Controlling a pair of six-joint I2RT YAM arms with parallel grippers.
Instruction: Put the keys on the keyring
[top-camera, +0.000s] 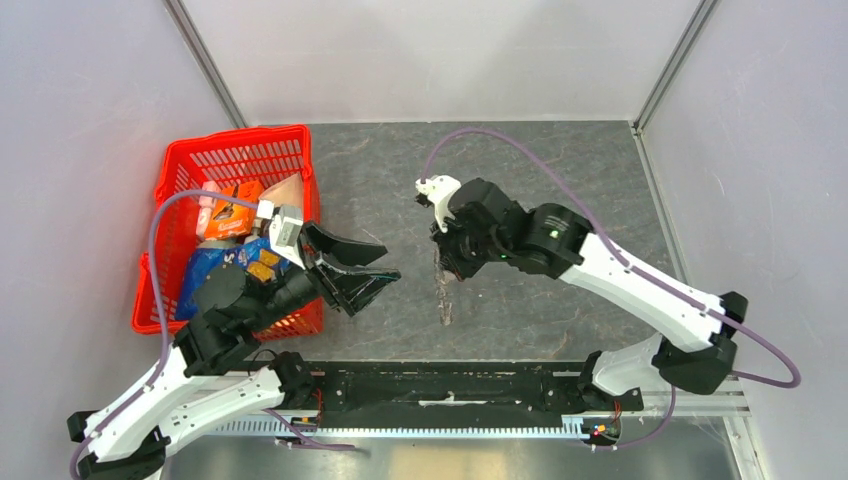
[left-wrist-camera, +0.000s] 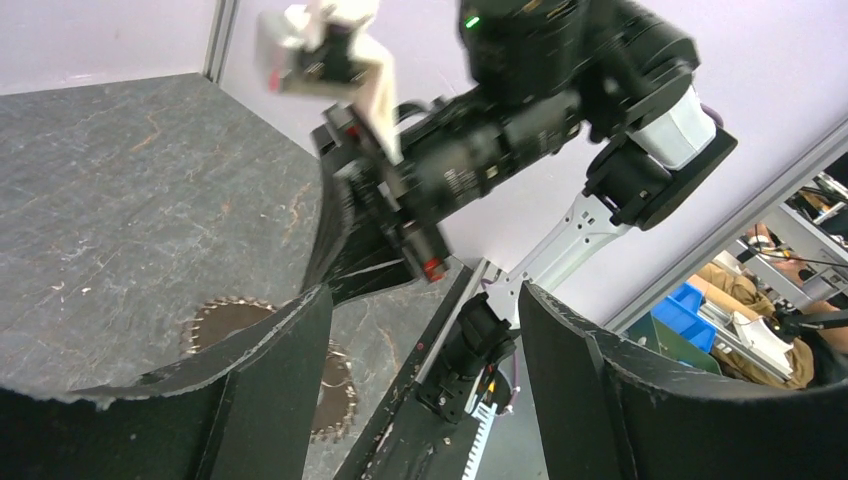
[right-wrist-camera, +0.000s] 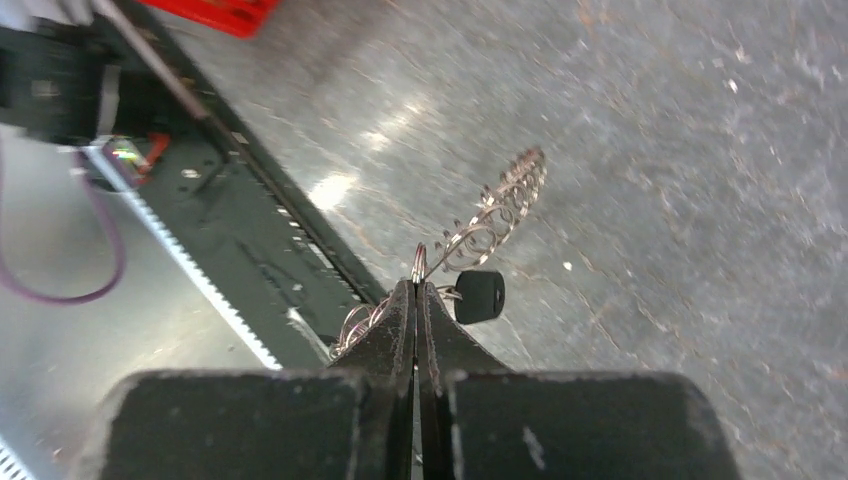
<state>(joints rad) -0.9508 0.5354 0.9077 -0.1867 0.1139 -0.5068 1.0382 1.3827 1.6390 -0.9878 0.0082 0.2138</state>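
Note:
My right gripper (right-wrist-camera: 416, 287) is shut on the wire of the keyring (right-wrist-camera: 497, 208), which sticks out edge-on past the fingertips, above the table. The black key head (right-wrist-camera: 479, 296) hangs just right of the fingertips, touching the ring's wire; I cannot tell whether it is threaded on. From above, the right gripper (top-camera: 446, 264) points down at mid-table, with the keyring (top-camera: 443, 296) a thin streak below it. My left gripper (top-camera: 390, 262) is open and empty, a short way left of it. In the left wrist view the left gripper (left-wrist-camera: 425, 292) faces the right arm.
A red basket (top-camera: 176, 165) full of packets stands at the left, beside the left arm. Toothed gear-like shapes (left-wrist-camera: 222, 318) show on the table beside my left finger (left-wrist-camera: 265, 385); ring or shadow, I cannot tell. The black rail (top-camera: 450, 385) runs along the near edge.

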